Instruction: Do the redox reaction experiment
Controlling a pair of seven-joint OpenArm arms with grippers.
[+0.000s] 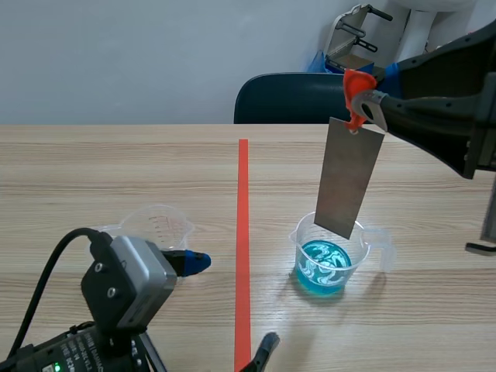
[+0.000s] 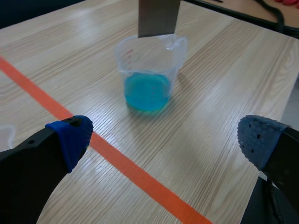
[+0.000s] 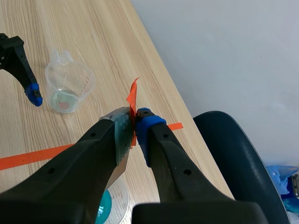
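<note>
A clear beaker of blue liquid (image 1: 329,260) (image 2: 148,70) stands right of the tape line. A grey metal plate (image 1: 349,178) (image 2: 159,16) hangs upright over it, its lower edge near the rim and above the liquid. My right gripper (image 1: 358,93) (image 3: 135,116) is shut on the orange tab (image 3: 132,95) at the plate's top. My left gripper (image 1: 232,304) (image 2: 166,140) is open and low over the table, with the blue beaker ahead of it. An empty clear beaker (image 1: 155,225) (image 3: 70,86) stands left of the tape, beside the left gripper.
A red tape line (image 1: 243,232) runs down the middle of the wooden table. A dark blue chair (image 1: 287,97) stands beyond the far edge. A black cable (image 2: 275,18) lies past the blue beaker.
</note>
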